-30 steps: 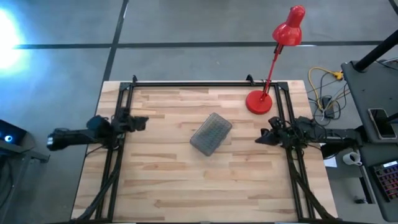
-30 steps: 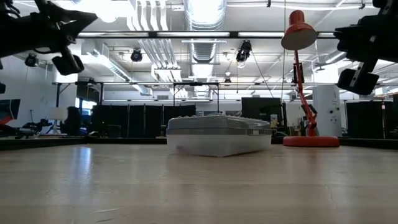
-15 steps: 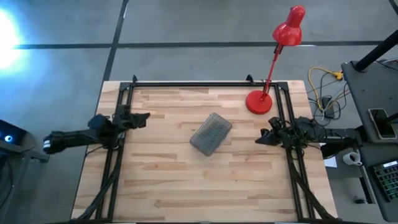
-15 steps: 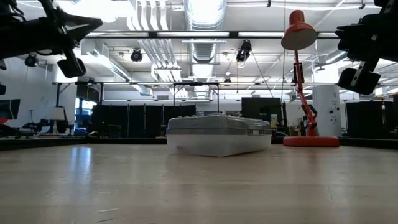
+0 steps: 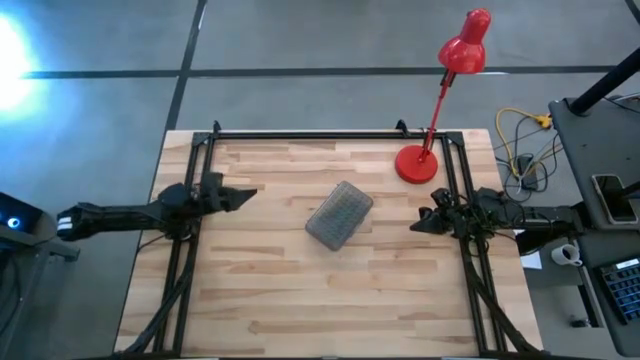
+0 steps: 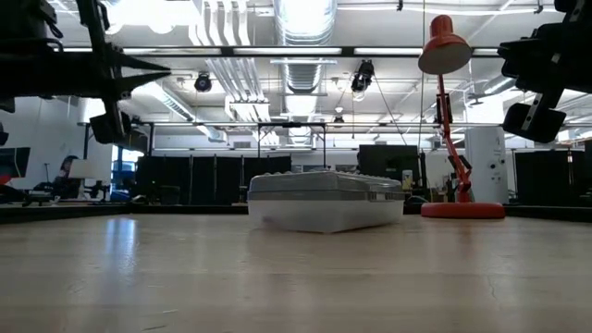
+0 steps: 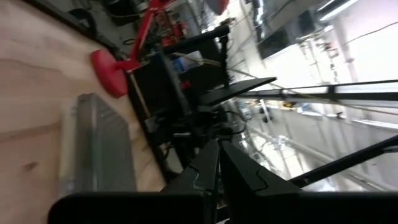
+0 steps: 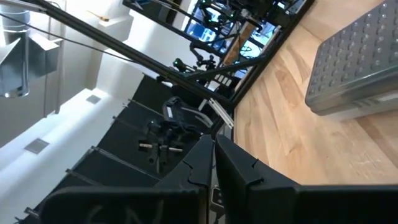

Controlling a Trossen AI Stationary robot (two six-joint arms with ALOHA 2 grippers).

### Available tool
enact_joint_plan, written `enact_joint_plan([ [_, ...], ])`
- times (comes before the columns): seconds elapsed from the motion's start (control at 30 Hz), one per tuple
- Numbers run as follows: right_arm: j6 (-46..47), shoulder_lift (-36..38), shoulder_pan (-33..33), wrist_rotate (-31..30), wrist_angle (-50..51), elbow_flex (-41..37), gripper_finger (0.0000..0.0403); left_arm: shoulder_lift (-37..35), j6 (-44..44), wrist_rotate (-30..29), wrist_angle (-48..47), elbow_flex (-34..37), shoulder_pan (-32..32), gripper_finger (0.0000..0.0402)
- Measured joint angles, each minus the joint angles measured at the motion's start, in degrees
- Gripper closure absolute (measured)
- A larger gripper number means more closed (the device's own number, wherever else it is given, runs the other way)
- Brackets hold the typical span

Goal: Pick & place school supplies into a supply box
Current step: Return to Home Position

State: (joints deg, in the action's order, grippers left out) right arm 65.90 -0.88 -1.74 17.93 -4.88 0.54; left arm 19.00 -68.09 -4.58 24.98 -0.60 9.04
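The supply box [image 5: 338,215] lies shut on the middle of the table, grey grid lid up, resting on its translucent base [image 6: 324,215]; it also shows in the left wrist view [image 7: 93,152] and the right wrist view [image 8: 360,62]. No pens or pencils show in any view. My left gripper [image 5: 250,191] hovers above the table's left part, shut, pointing toward the box [image 7: 219,144]. My right gripper [image 5: 415,224] hangs shut near the right rail [image 8: 213,142], well above the wood. Neither touches anything.
A red desk lamp stands with its round base [image 5: 415,163] on the far right of the table, its head [image 6: 442,51] raised high. Black frame rails [image 5: 190,260] run along the left, right and far edges. Bare wood [image 5: 330,300] spreads on the near side.
My left gripper has moved toward the table's right, closer to the supply box, still shut and well above the wood. The right arm and the box have kept still.
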Motion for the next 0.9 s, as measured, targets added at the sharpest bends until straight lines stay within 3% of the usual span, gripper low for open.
enact_joint_plan([
  [0.9,0.06,-0.03,0.00,-0.02,-0.01,0.00,0.0390,21.03,-0.01,0.00,0.03,-0.02,0.00,0.0401],
])
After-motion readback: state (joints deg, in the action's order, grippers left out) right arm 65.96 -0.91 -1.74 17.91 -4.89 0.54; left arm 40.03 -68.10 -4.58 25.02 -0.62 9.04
